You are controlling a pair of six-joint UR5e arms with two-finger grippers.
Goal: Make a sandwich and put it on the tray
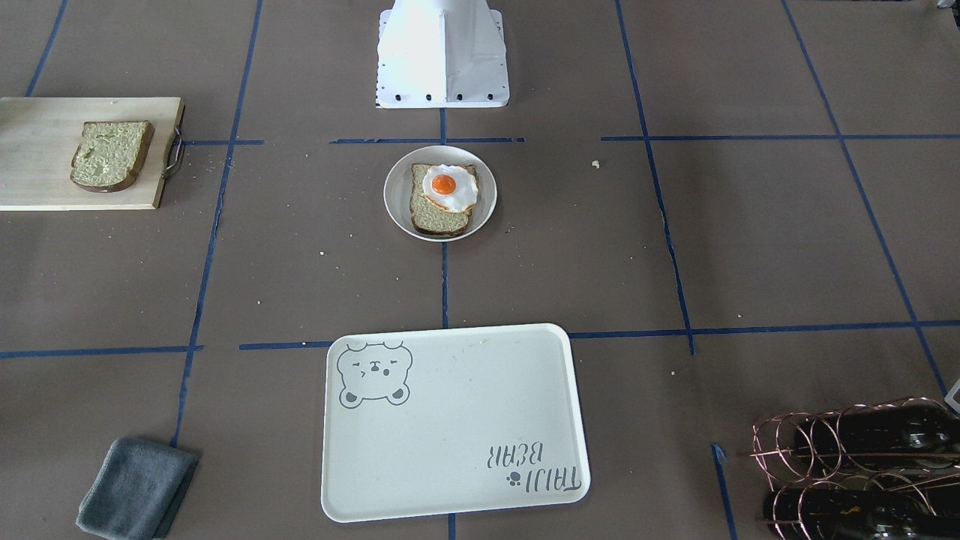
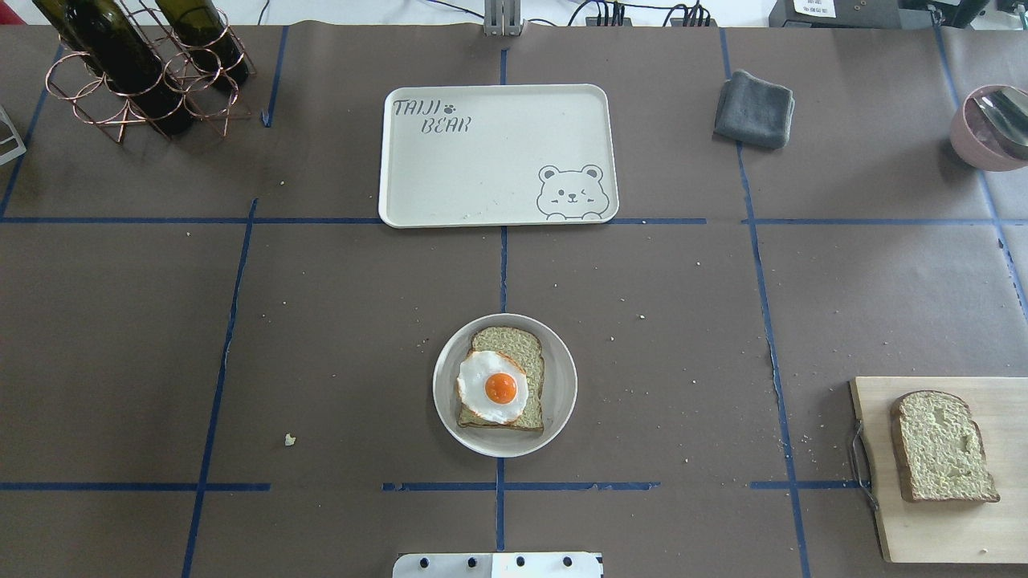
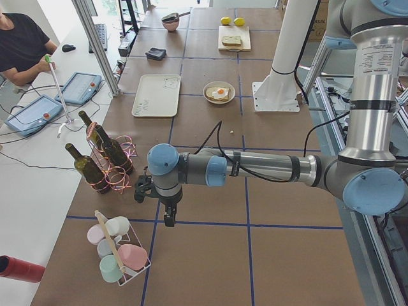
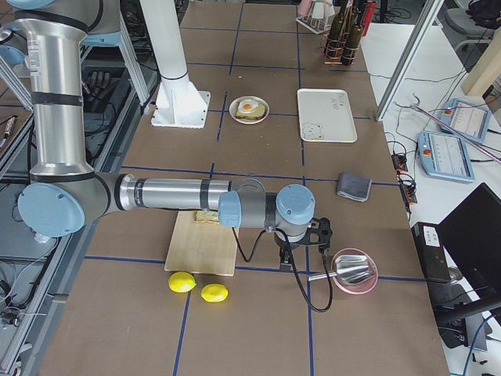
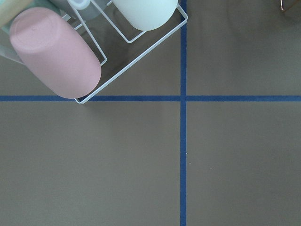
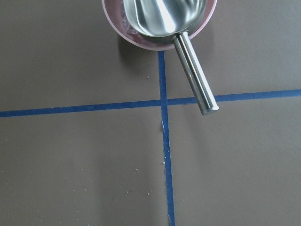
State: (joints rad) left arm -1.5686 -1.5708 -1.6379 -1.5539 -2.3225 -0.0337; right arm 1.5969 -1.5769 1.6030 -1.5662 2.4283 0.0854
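Bread is lying split in the front-facing view: one slice [image 1: 435,214] is carrying the fried egg [image 1: 448,187] on the white plate [image 1: 396,196], the other slice [image 1: 111,154] is waiting on the cutting board [image 1: 37,180], leaving the tray [image 1: 450,420] unloaded. Overhead is showing no gripper. From the left end, the left gripper [image 3: 168,218] is hanging with the white plate far beyond it; from the right end, the right gripper [image 4: 288,262] is hovering near the other slice, seemingly parking clear. Wrist views are showing no fingers, so I cannot tell either grip.
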